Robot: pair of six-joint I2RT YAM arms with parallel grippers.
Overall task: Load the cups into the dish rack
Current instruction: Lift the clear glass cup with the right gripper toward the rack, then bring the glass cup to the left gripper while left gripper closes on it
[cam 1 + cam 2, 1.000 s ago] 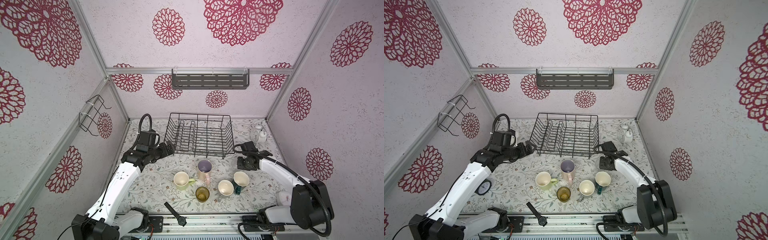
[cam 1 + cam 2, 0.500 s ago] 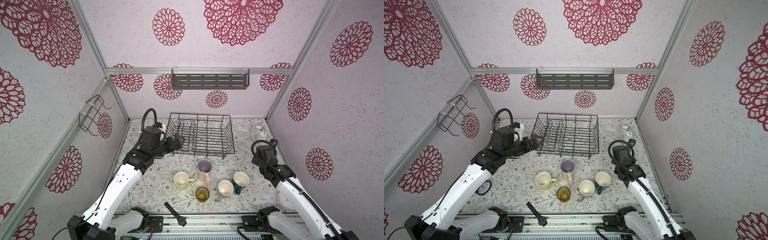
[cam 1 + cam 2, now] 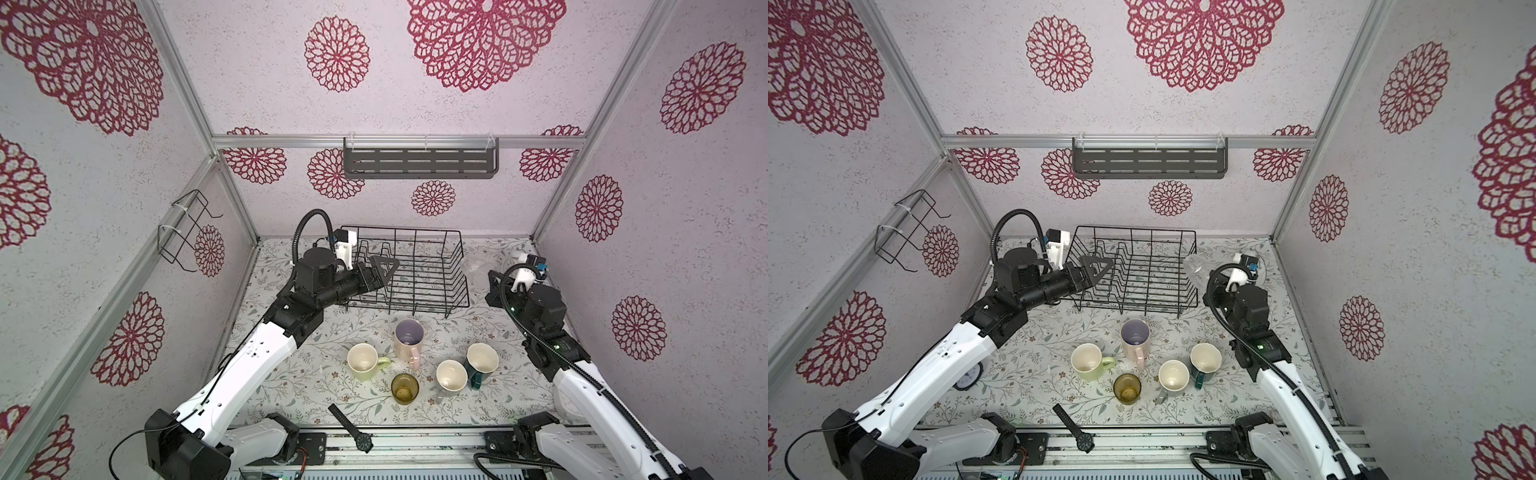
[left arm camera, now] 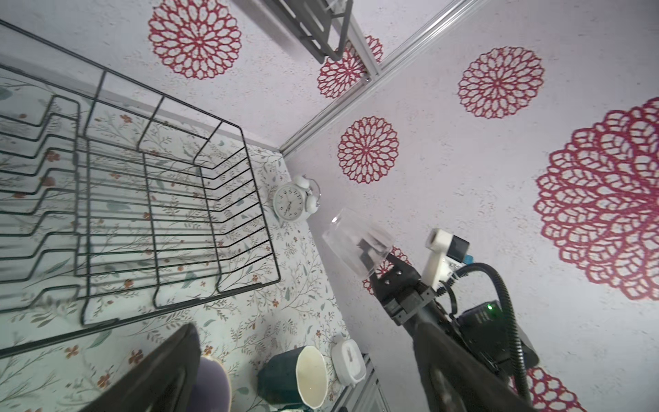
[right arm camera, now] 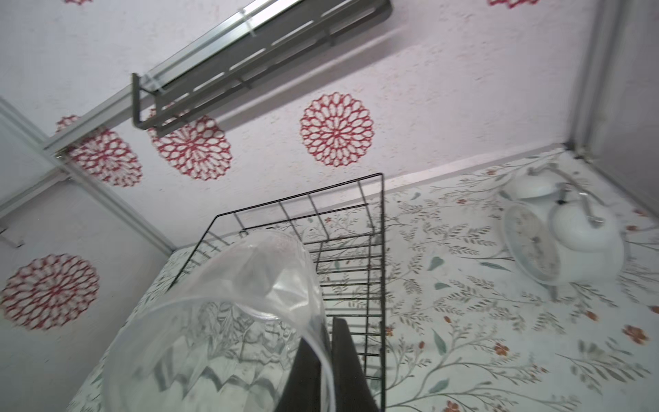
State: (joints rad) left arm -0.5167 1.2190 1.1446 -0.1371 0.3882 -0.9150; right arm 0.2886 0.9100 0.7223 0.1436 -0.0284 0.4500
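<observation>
Right pincer [image 5: 326,342] has risen, pinching the clear glass [image 5: 221,321] between rack [image 3: 415,266] and clock [image 4: 289,203]; left pincer [image 3: 384,272] gapes empty.

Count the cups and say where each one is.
6. On the table before the dish rack: yellow-green mug, pink mug, amber tumbler, grey mug, teal mug. The right gripper holds the clear glass beside the rack. None seems hidden.

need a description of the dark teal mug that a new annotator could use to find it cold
Start at the black wire dish rack at the back of the floral table; five cups stand in a loose group in front of it. The dark teal mug is at the right end of that group, next to the grey mug. It is the only one that is dark outside and cream inside.
</observation>
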